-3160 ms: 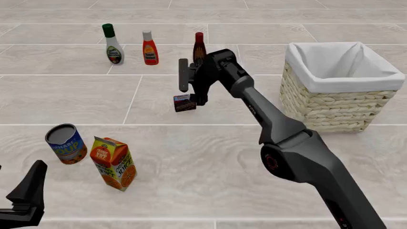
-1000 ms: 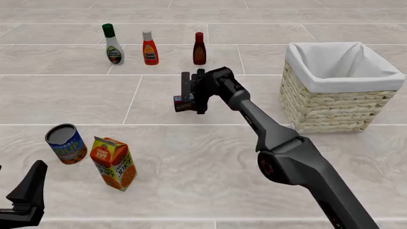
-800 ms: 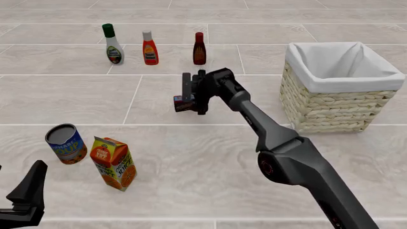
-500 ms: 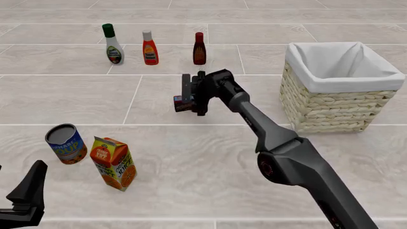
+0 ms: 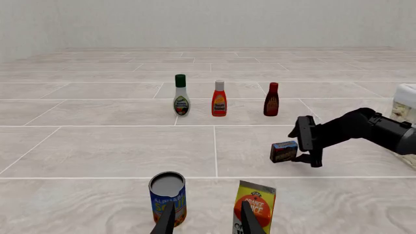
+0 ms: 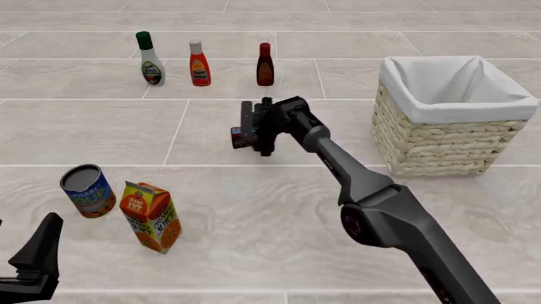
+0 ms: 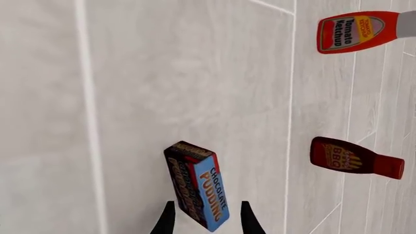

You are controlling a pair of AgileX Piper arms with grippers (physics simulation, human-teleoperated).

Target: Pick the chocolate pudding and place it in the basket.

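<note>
At 7 o'clock in the front view, low corner, left gripper (image 6: pixel 34 259) sits over bare table, well apart from everything. Left wrist view shows its fingertips (image 5: pixel 167 220) spread with a gap, nothing between them.

Blue soup can (image 6: pixel 87 190) stands upright at 8 o'clock. Orange juice carton (image 6: pixel 151 216) is just beside it, at the can's 4 o'clock, upright and slightly turned. They look close but not touching.

Far row around 11 to 12 o'clock, all upright and apart from each other: green-capped dressing bottle (image 6: pixel 151 59), then tomato ketchup bottle (image 6: pixel 199 63), then dark BBQ sauce bottle (image 6: pixel 265 64).

Near table centre is the chocolate pudding (image 6: pixel 242 137), a small dark box with a blue face, at 6 o'clock from the BBQ bottle and well apart from it. Right gripper (image 6: pixel 256 126) is right at the box, its arm reaching in from 5 o'clock. In the right wrist view the fingers (image 7: pixel 167 218) are apart and straddle the near end of the box, with a sliver of floor visible on each side, so not clamped. Cannot tell if the box rests on the table or is just off it.

Basket (image 6: pixel 448 136) stands at 2 to 3 o'clock, wicker with a white liner, well apart from the pudding. Only white lining is visible inside.
</note>
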